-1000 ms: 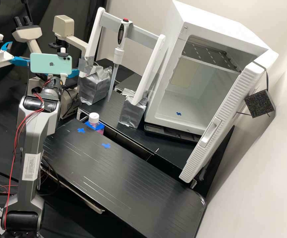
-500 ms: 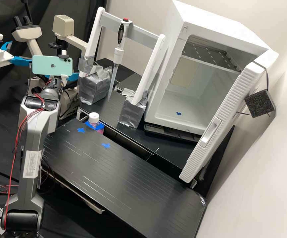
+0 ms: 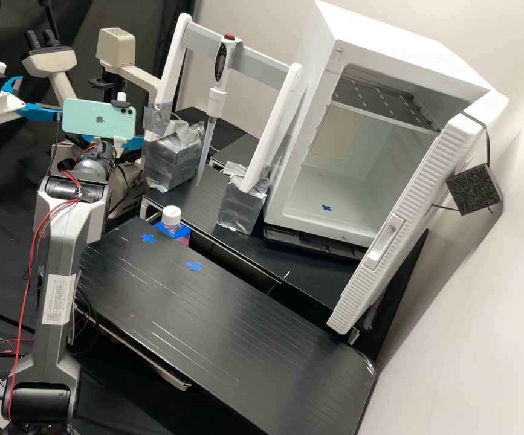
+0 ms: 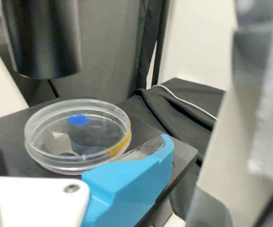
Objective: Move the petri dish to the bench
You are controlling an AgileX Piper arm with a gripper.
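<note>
- Dish (image 4: 75,163): found lying flat on a black plate (image 4: 9,132). Clear and round, with a yellow patch (image 4: 120,144) on its side and a blue mark (image 4: 78,119) visible through it.
- Gripper (image 3: 133,143): at the microscope (image 3: 50,61), behind a phone (image 3: 98,119) in the high view. In the wrist view its blue part covered a portion of the dish's edge. Contact could not be confirmed, but the gripper stood fully open and did not have hold of the dish.
- Black cylinder (image 4: 42,40): pointed down above the plate, apart from the dish.
- Arm (image 3: 62,241): raised beside the left end of the bench (image 3: 213,338) as seen in the high view.
- Bench: black, faintly lined, bearing two blue crosses, one (image 3: 147,238) nearer the bottle and one (image 3: 194,266) farther from it.
- Bottle (image 3: 171,215): upright at the bench's rear edge, white cap in place, blue tape round it, pinkish contents partly visible.
- Pipette (image 3: 220,72): hung tip down in a white frame (image 3: 274,121), whose feet were wrapped in silver tape.
- Cabinet (image 3: 304,139): white, its door (image 3: 407,223) wide open. A perforated shelf (image 3: 388,99) was fitted high inside and a small blue cross (image 3: 326,208) marked the floor.
- Black square (image 3: 474,188): attached on the outer side of the door.
</note>
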